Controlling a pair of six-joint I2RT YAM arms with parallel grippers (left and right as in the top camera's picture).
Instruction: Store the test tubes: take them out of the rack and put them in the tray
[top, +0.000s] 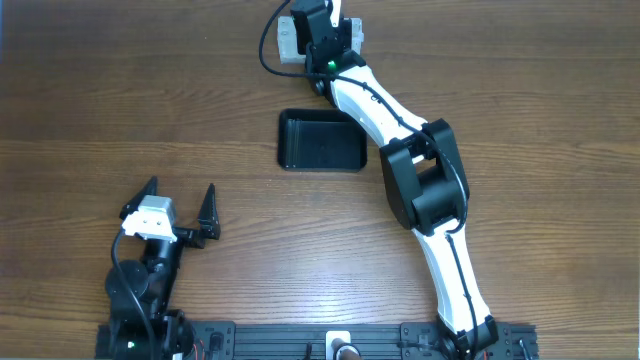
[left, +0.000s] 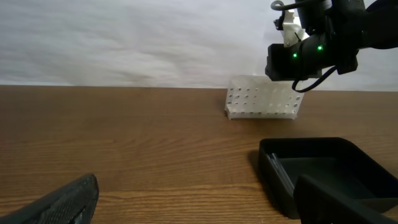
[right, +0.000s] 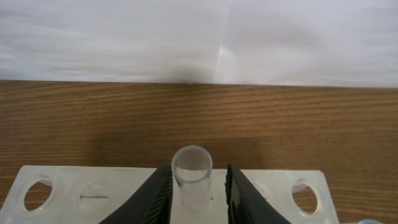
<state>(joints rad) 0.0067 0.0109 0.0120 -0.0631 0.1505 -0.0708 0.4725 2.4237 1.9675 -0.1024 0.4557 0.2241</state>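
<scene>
A clear test tube (right: 191, 177) stands upright in the white rack (right: 62, 186) at the far edge of the table. My right gripper (right: 199, 171) is down over the rack (top: 290, 40), narrowly open, with one finger on each side of the tube. One finger touches the tube and a thin gap shows at the other. The black tray (top: 283, 140) lies just in front of the rack, and a clear tube lies along its left side. My left gripper (top: 182, 205) rests open near the front left with nothing between its fingers. In the left wrist view the right gripper (left: 298, 50) hangs above the rack (left: 261, 99), beyond the tray (left: 305, 144).
The right arm (top: 420, 180) stretches past the tray's right side. Bare wooden table (top: 120, 90) lies to the left of the tray and rack. A white wall (right: 186, 37) rises behind the table's far edge.
</scene>
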